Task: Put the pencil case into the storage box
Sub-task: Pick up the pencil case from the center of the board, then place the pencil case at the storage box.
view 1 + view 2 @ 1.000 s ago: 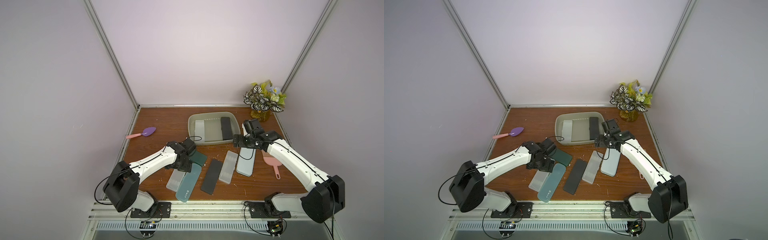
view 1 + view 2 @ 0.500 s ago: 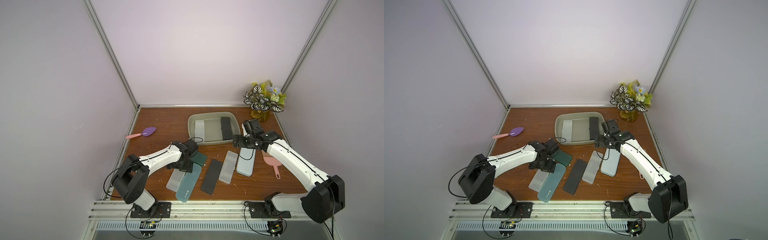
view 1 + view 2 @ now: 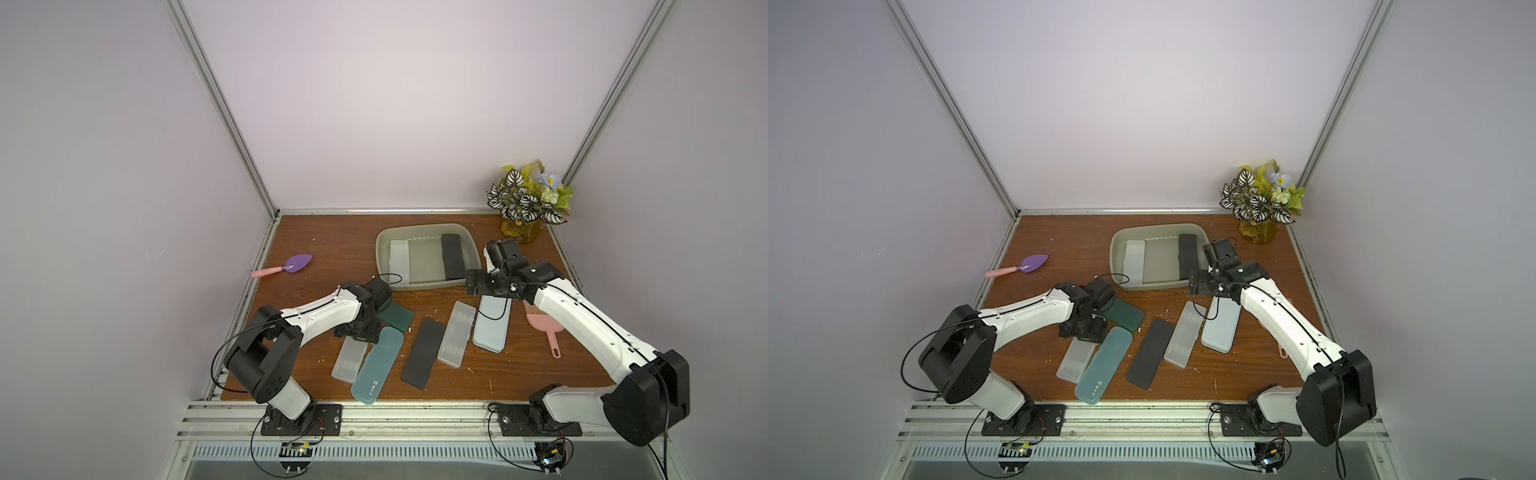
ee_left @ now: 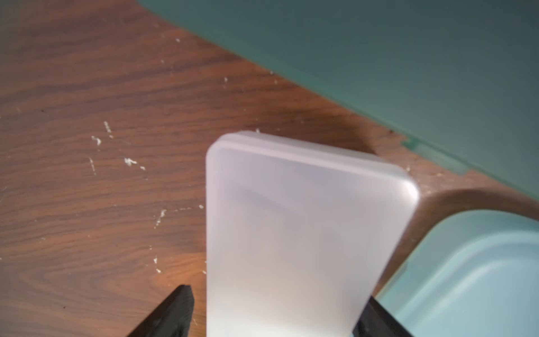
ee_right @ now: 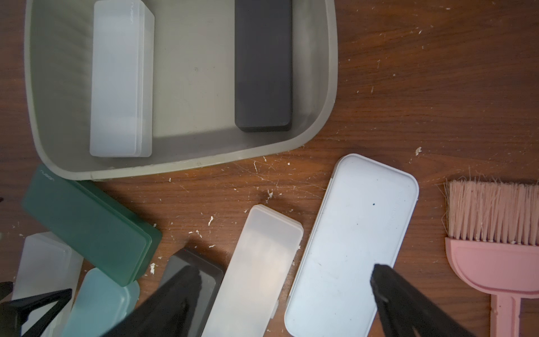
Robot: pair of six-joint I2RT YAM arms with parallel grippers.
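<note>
The left gripper [image 4: 278, 294] straddles the end of a frosted pencil case [image 3: 350, 363] at 7 o'clock on the counter [image 3: 324, 241], jaws apart with a gap on one side; the right gripper [image 5: 285, 272] hovers wide open at 2 o'clock. A clean pick likely means closing squarely across the width, then lifting clear of the teal case [image 3: 378, 365] just beside it toward the storage box [image 3: 432, 285] at 12 o'clock.

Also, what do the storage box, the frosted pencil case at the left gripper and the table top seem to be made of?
The storage box: likely plastic, grey-beige, matte; moulded rounded corners and rolled rim. The frosted pencil case: probably translucent plastic, satin finish; light passes through dimly. The table top: wood or wood-look laminate, brown grain lines; which cannot be told.
</note>
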